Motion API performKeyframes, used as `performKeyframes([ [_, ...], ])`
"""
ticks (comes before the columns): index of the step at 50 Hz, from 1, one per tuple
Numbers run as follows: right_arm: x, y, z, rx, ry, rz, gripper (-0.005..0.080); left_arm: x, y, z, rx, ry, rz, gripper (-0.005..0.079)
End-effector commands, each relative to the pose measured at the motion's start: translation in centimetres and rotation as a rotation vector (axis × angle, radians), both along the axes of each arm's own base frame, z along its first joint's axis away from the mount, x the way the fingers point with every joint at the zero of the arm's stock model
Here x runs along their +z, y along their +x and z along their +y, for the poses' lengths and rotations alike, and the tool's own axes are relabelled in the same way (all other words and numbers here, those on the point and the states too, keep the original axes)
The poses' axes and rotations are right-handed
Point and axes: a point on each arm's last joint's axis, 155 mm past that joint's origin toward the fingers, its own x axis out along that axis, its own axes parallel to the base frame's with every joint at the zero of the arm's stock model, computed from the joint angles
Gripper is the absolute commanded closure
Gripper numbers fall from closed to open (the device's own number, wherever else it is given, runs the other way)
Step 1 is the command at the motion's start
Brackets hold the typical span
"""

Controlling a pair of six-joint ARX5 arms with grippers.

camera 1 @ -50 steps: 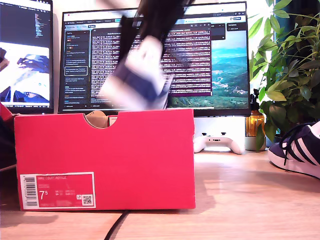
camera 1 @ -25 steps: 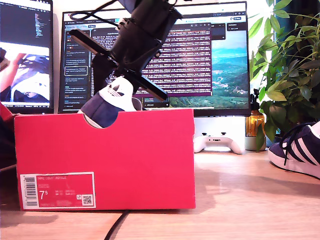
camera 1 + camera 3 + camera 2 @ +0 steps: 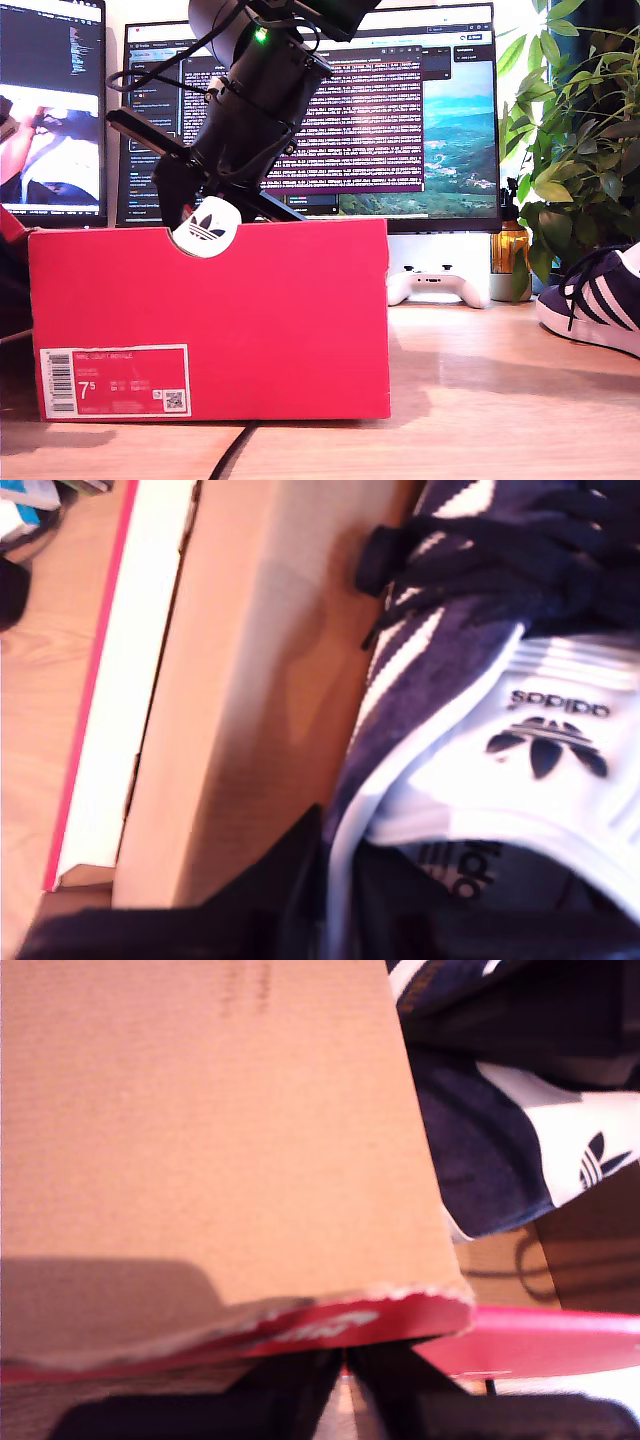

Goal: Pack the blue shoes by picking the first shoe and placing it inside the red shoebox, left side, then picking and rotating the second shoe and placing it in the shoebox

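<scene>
The red shoebox stands on the desk towards the exterior view's left, its inner cardboard wall showing beside the shoe. One blue shoe is down inside it; its white heel tab shows through the notch. My second gripper is shut on that shoe's heel collar, its black arm reaching down into the box. My first gripper is shut on the red edge of the box's cardboard flap. The other blue shoe lies on the desk at the exterior view's right edge.
Two monitors stand behind the box. A white game controller, an amber bottle and a leafy plant sit at the exterior view's back right. A black cable runs forward from under the box.
My second arm has come down and towards the exterior view's left, lowering the shoe from above the box into it; now only the heel tab shows in the notch.
</scene>
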Motion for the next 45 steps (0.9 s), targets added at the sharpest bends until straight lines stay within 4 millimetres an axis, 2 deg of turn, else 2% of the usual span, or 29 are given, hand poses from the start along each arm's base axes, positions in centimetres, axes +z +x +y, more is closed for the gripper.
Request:
performKeyframes([
  [1, 2.2, 0.7, 0.7, -0.006, 0.045, -0.04, 0.0473, 0.4, 0.2, -0.1, -0.001, -0.005, -0.013, 0.0762],
  [4, 2.2, 0.7, 0.7, -0.005, 0.046, -0.041, 0.0407, 0.4, 0.2, -0.1, -0.001, -0.005, -0.013, 0.0762],
  [7, 2.2, 0.8, 0.7, 0.001, 0.042, -0.046, 0.0383, 0.4, 0.2, -0.1, -0.001, -0.005, -0.013, 0.0762],
  [15, 3.4, 1.0, -0.2, -0.004, 0.018, -0.037, 0.0379, 0.4, 0.2, -0.1, -0.001, -0.005, -0.013, 0.0762],
  [25, 6.9, 1.0, -2.3, -0.005, -0.019, -0.005, 0.0379, 0.4, 0.2, -0.1, -0.001, -0.005, -0.013, 0.0762],
  [32, 8.6, 0.1, -3.4, 0.045, -0.004, 0.087, 0.0379, 0.4, 0.2, -0.1, -0.001, -0.005, -0.013, 0.0762],
  [39, 8.4, 0.9, -6.4, -0.022, -0.061, 0.134, 0.0355, 0.4, 0.2, -0.1, -0.001, -0.004, -0.013, 0.0762],
  [45, 6.9, 2.5, -11.2, -0.238, -0.14, 0.209, 0.0334, 0.4, 0.2, -0.1, -0.001, -0.004, -0.013, 0.0762],
])
